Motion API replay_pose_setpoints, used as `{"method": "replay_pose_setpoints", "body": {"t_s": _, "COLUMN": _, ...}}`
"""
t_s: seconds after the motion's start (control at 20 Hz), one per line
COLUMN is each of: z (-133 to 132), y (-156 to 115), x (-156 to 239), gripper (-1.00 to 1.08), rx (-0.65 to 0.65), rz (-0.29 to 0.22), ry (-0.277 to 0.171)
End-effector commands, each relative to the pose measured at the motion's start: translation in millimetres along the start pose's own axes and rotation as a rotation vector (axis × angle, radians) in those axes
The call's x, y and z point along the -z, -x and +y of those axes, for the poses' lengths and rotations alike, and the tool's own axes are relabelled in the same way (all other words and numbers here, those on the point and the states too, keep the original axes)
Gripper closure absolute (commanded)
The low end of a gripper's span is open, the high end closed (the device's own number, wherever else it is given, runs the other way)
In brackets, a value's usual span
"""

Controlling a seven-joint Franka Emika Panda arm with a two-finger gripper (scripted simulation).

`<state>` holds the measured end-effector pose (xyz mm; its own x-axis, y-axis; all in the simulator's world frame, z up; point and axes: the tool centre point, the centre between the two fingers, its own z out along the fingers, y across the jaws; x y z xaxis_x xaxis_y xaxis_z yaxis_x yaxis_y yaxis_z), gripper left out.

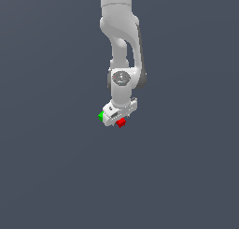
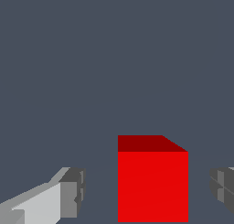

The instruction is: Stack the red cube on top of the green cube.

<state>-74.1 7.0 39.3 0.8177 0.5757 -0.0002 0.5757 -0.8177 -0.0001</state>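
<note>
Arm (image 1: 122, 46) hung straight down from the top of the exterior view, wrist bent low, white gripper (image 1: 119, 115) right at the floor (image 1: 56, 167). Hand body tilted, one end lower toward the exterior view's left.

Fingers were apart. In the wrist view the red cube (image 2: 152, 184) sat between the two grey pads (image 2: 73, 193), clear gaps on both sides, so no contact with either. Gap was wider on one side; cube sat off-centre in the jaws. Nothing held.

In the exterior view the red cube (image 1: 121, 123) showed just below the gripper, partly covered by it. Green cube (image 1: 101, 116) sat just beside the gripper on the exterior view's left, mostly hidden behind the hand; only a sliver visible. The cubes were near each other with the gripper between them.

Couldn't tell whether the green cube touched the hand. Green cube was out of the wrist view. The second pad was cut off at the wrist frame edge.
</note>
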Motion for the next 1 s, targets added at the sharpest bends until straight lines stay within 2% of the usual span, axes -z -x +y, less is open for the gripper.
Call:
{"method": "replay_pose_setpoints", "body": {"t_s": 0.0, "z": -0.1, "y": 0.0, "x": -10.3, "gripper": -0.92, "rx": 0.0, "rz": 0.0, "ry": 0.0}}
{"method": "replay_pose_setpoints", "body": {"t_s": 0.3, "z": 0.3, "y": -0.6, "x": -19.5, "gripper": -0.92, "rx": -0.001, "rz": 0.0, "ry": 0.0}}
{"method": "replay_pose_setpoints", "body": {"t_s": 0.35, "z": 0.3, "y": -0.6, "x": -19.5, "gripper": 1.08, "rx": -0.001, "rz": 0.0, "ry": 0.0}}
{"method": "replay_pose_setpoints", "body": {"t_s": 0.95, "z": 0.7, "y": -0.4, "x": -18.0, "gripper": 1.08, "rx": -0.002, "rz": 0.0, "ry": 0.001}}
